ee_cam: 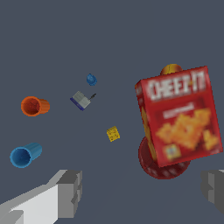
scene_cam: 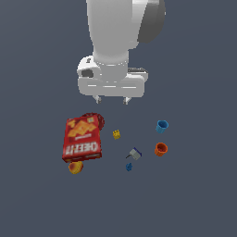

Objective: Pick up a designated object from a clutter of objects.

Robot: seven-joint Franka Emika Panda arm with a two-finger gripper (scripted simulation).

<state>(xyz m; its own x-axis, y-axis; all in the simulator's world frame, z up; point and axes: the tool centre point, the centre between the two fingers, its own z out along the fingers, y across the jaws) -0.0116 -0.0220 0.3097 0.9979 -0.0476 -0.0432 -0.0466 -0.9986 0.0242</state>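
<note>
The designated object is a tiny dark-blue knobbly piece (scene_cam: 129, 167) on the floor, next to the grey-white piece (scene_cam: 135, 154). It also shows in the wrist view (ee_cam: 91, 79). My gripper (scene_cam: 111, 100) hangs open and empty well above the clutter, over the gap between the Cheez-It box (scene_cam: 82, 139) and the tiny yellow block (scene_cam: 116, 134). Its fingers (ee_cam: 70, 192) show wide apart in the wrist view, far from the dark-blue piece.
A light-blue cup (scene_cam: 161, 126) and an orange cup (scene_cam: 160, 149) lie at the exterior view's right. A yellow cup (scene_cam: 75, 167) lies below the box. A dark red thing (scene_cam: 98, 121) sticks out from behind the box.
</note>
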